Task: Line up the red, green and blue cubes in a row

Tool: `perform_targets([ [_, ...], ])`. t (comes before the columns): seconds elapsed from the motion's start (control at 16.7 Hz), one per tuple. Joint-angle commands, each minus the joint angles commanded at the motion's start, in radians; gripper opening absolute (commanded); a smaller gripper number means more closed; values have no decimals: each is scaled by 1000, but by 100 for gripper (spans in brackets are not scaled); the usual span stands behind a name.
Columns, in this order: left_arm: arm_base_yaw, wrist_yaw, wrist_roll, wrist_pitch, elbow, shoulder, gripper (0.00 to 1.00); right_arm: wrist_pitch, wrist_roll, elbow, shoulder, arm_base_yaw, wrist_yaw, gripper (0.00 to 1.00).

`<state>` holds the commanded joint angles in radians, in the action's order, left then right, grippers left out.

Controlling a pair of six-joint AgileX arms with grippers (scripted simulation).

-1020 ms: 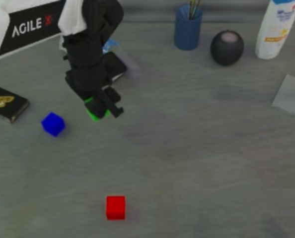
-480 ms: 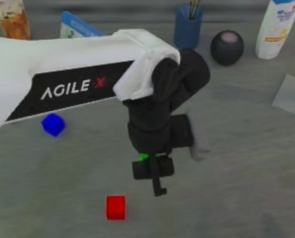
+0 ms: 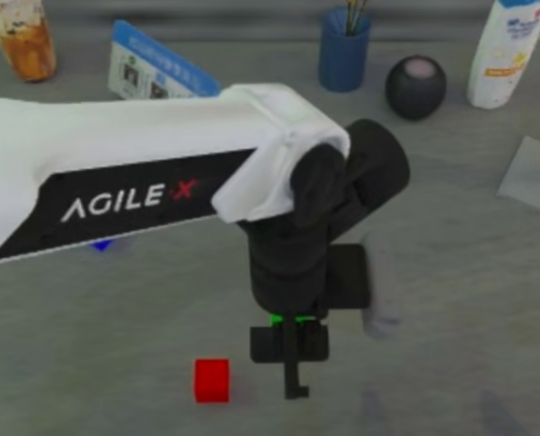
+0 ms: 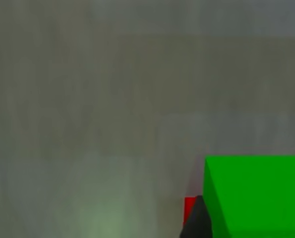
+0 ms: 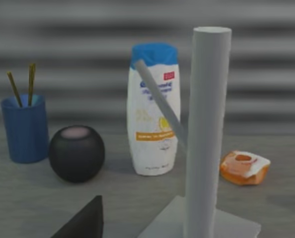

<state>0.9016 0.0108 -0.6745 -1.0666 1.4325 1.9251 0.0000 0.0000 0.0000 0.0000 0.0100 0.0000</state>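
Our left tool (image 3: 293,350) is clamped on the green cube (image 4: 257,196), held above the surface (image 3: 452,272) just right of the red cube (image 3: 212,381). The blue cube (image 3: 102,244) peeks from under our left arm, well apart.

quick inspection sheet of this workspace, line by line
surface: grey table, bare at the right.
job's things: red cube at the front; green cube held by the left gripper just right of it; blue cube mostly hidden under the arm.
clutter: pen cup, dark sphere, shampoo bottle, card, jar, white stand, orange packet.
grippers: left shut on green cube; right just a finger tip in view.
cables: nothing seen.
surroundings: ribbed grey wall.
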Motion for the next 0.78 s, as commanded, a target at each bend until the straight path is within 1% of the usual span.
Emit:
perform_targets([
  [0.12, 1, 0, 0, 38, -25, 14, 0, 0, 0, 0, 0, 0, 0, 100],
  [0.42, 3, 1, 1, 225, -130, 84, 0, 0, 0, 0, 0, 0, 0, 100],
  [0.72, 5, 0, 0, 251, -148, 99, 0, 0, 0, 0, 0, 0, 0, 100],
  [0.78, 5, 0, 0, 251, -148, 99, 8, 0, 0, 0, 0, 0, 0, 100],
])
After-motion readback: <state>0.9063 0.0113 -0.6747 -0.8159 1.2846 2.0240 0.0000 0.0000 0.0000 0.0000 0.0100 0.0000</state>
